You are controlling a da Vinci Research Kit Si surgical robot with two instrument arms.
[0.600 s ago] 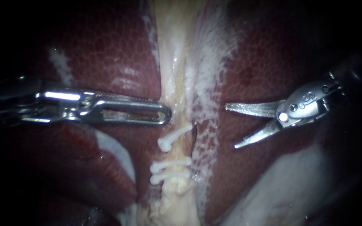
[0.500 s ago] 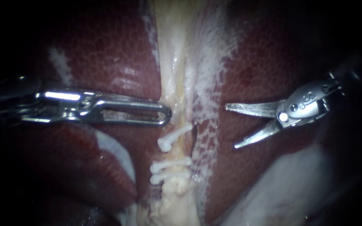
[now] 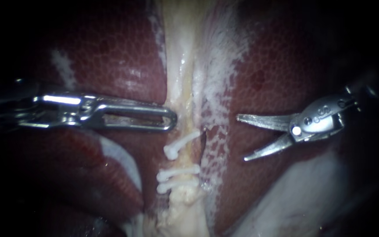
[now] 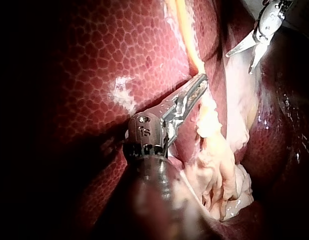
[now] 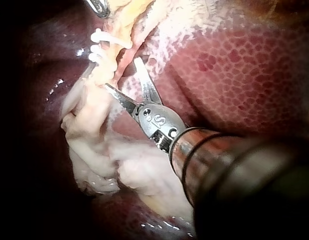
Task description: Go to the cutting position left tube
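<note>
**Approach to the cutting site.** The left tube [image 3: 189, 157] — a pale, wet strand lying on the liver [image 3: 110, 57] — is crossed by three white clips [image 3: 178, 172]. The bare stretch between the upper clip [image 3: 181, 144] and the lower pair is judged to be the place for the cut. The right instrument [image 3: 242, 137] is held well apart from the upper clip, its bladed pincer wide open with nothing between the blades. The left instrument [image 3: 173, 118] is laid just beyond the upper clip, on the side away from the lower pair. Its pincer is closed with the tip touching the strand's edge, and the tissue there is seen to be held. The tube is expected to be light, limp, slippery and easily torn — best taken only at the bare stretch.
</note>
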